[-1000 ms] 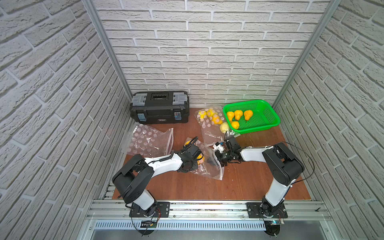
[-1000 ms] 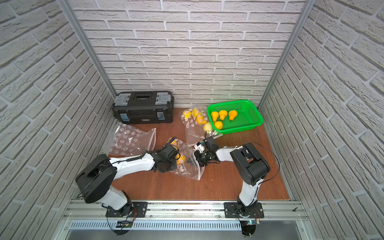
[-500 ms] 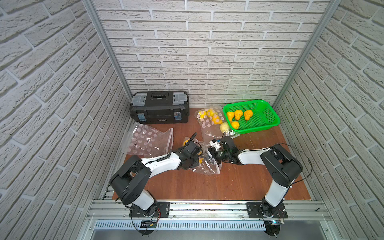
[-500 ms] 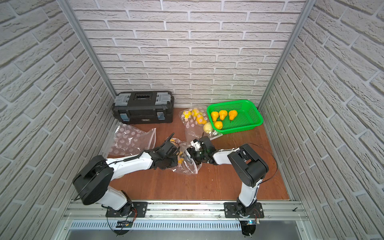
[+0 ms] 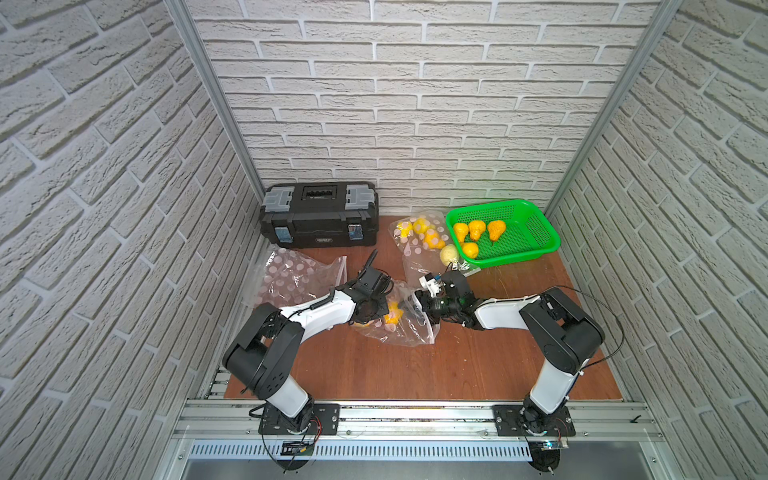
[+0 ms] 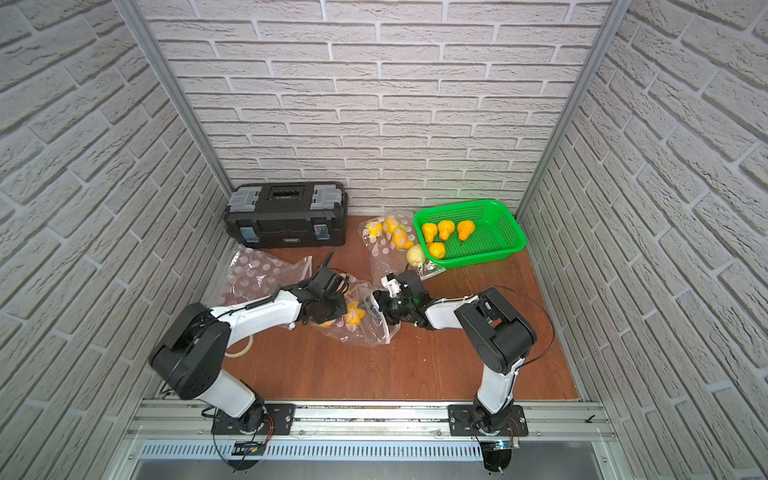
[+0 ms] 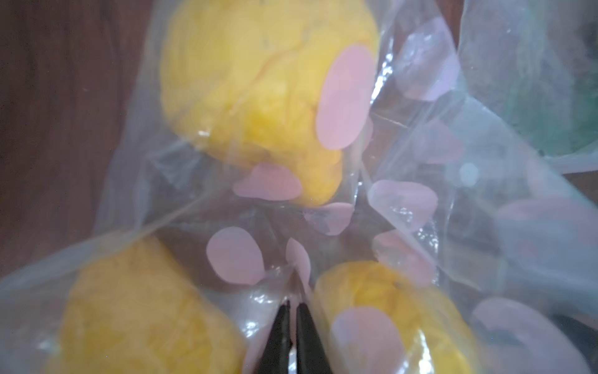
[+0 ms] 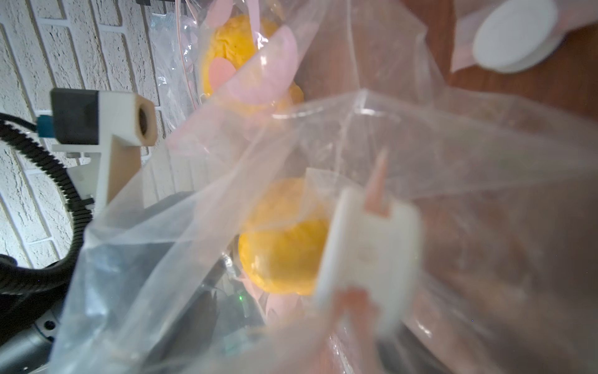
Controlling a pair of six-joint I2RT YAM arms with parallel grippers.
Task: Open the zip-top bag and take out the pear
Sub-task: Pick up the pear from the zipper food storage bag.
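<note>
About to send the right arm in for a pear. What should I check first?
1. Left gripper pinching the bag: ok, shut on a fold of plastic.
2. Bag mouth open: cannot tell; the white slider sits close to the right wrist camera.
3. Pear out of the bag: not ok, three show behind plastic in the left wrist view.
4. Right gripper open: ok, part open, with the fingers apart.
5. Basket has room: ok, four pears inside, bare mesh beside them.

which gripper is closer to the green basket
Right. The right gripper is at the mouth of the zip-top bag, on the side facing the green basket; the left gripper pinches the bag's opposite side, farther away.
</note>
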